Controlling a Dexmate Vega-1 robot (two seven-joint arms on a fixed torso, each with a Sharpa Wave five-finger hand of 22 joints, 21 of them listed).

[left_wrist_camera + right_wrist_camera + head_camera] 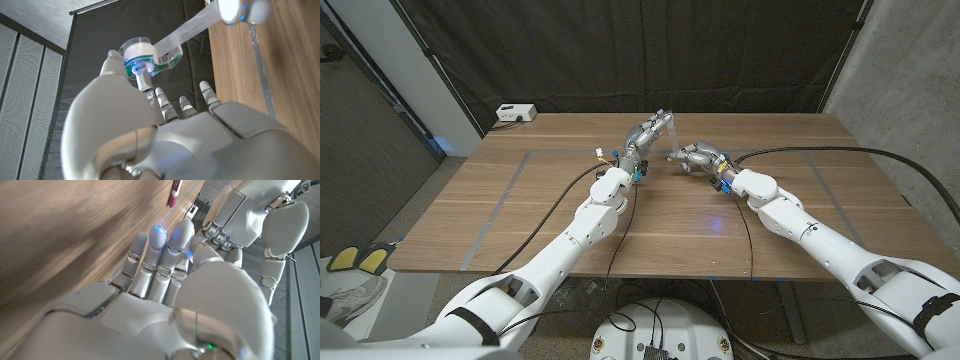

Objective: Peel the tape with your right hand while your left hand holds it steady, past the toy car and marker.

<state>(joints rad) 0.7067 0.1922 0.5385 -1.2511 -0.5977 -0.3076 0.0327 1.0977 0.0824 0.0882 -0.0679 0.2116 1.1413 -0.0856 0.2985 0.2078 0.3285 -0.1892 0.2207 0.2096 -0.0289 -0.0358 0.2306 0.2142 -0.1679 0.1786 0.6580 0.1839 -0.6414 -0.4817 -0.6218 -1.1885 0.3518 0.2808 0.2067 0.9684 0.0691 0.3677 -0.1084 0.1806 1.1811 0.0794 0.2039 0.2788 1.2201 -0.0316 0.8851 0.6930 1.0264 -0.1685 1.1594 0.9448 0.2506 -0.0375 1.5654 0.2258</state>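
Note:
My left hand (642,138) is raised over the far middle of the table and holds a clear tape dispenser (666,122) with a white roll (141,54). A strip of clear tape (189,28) runs from the dispenser to the fingertips (239,10) of my right hand (695,157), which pinch its end. The right hand (165,285) is just right of the left one, with the left hand (250,225) close beyond its fingers. A dark red marker (175,191) lies on the wood in the right wrist view.
A white box (513,113) sits at the table's (520,215) back left corner. Grey tape lines (500,200) cross the wood. Black cables trail from both wrists over the table. A dark curtain hangs behind.

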